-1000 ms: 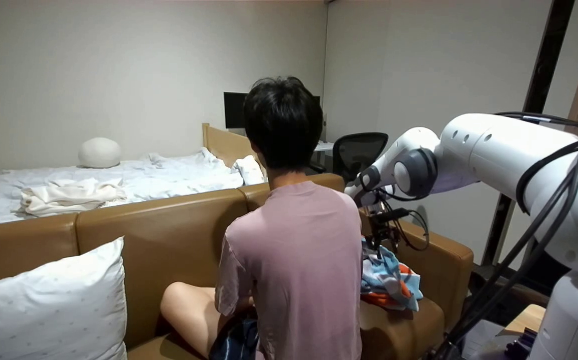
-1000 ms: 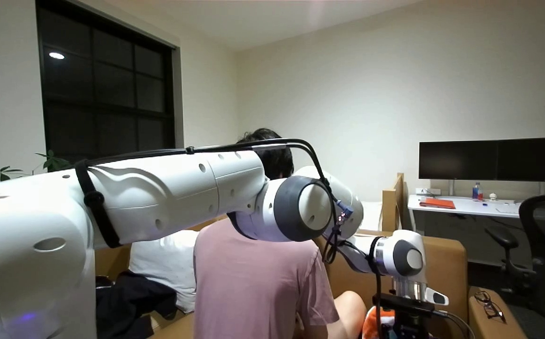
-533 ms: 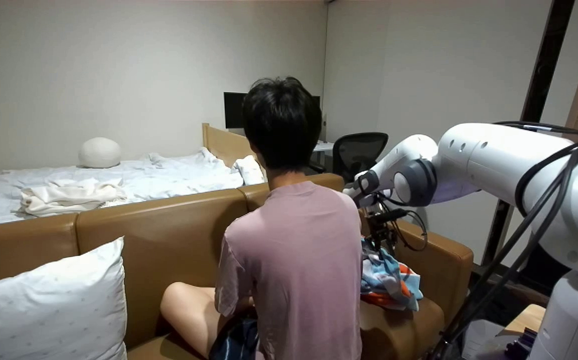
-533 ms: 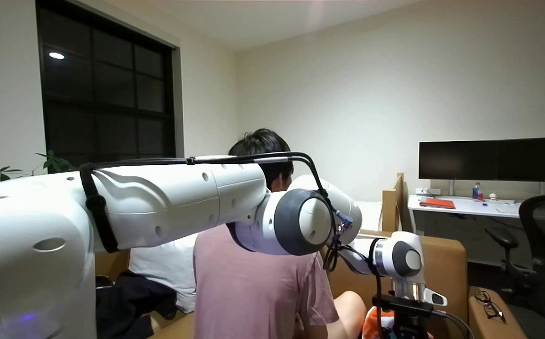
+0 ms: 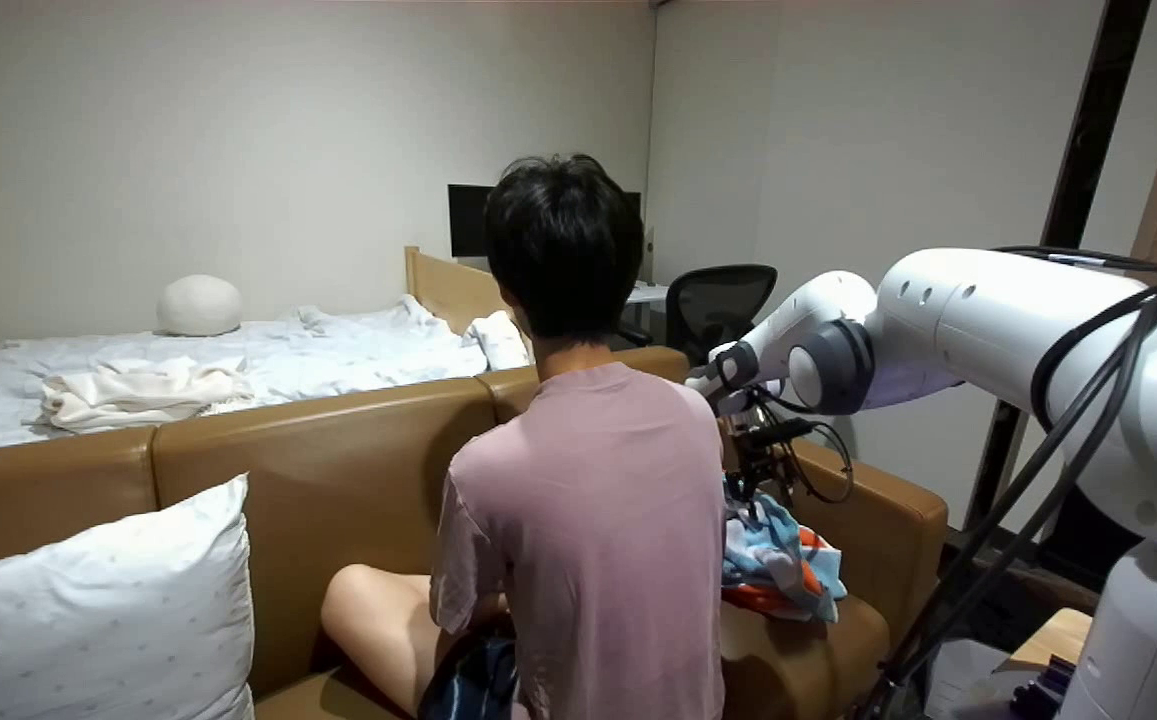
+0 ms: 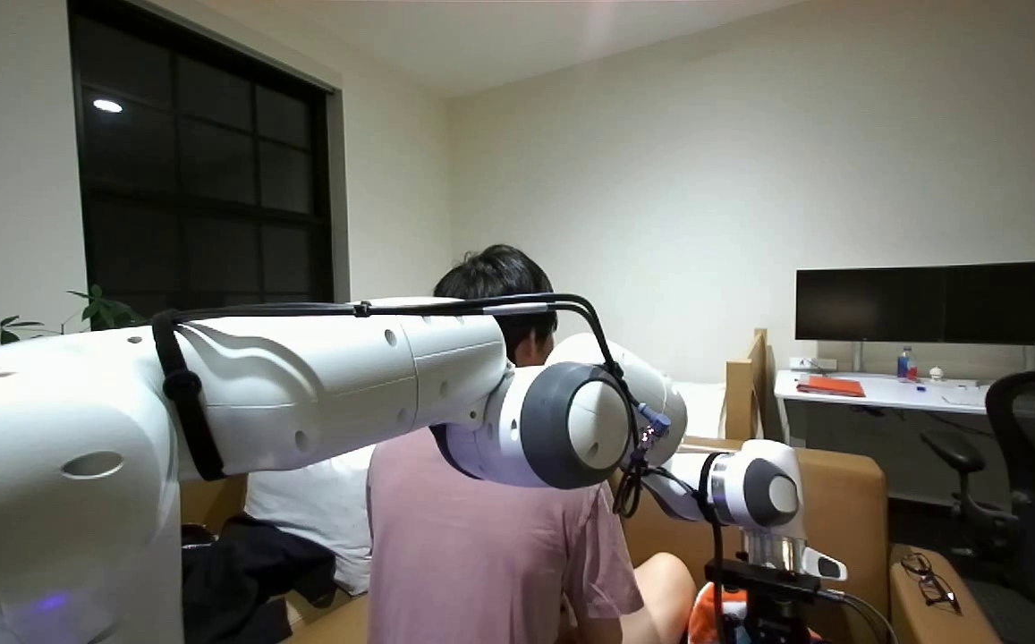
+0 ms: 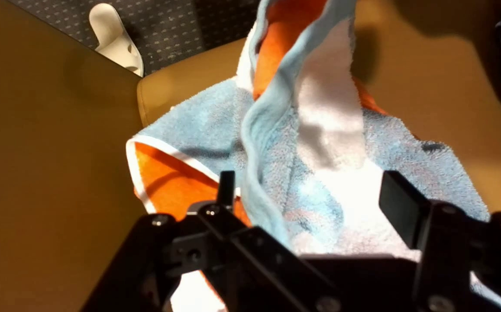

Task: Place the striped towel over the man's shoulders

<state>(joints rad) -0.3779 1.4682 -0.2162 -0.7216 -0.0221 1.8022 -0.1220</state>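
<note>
Both fingers [image 7: 402,208] of your gripper [image 7: 311,193] are standing spread, likely needing centring over the striped towel's [image 7: 293,143] mid-frame fold [image 7: 254,136]

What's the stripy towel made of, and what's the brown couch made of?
The towel looks like soft terry cloth, maybe cotton: its blue and white parts have a fuzzy, fluffy surface.

The couch looks like leather or fake leather, I can't tell which: it's smooth, with a soft shine.
</note>
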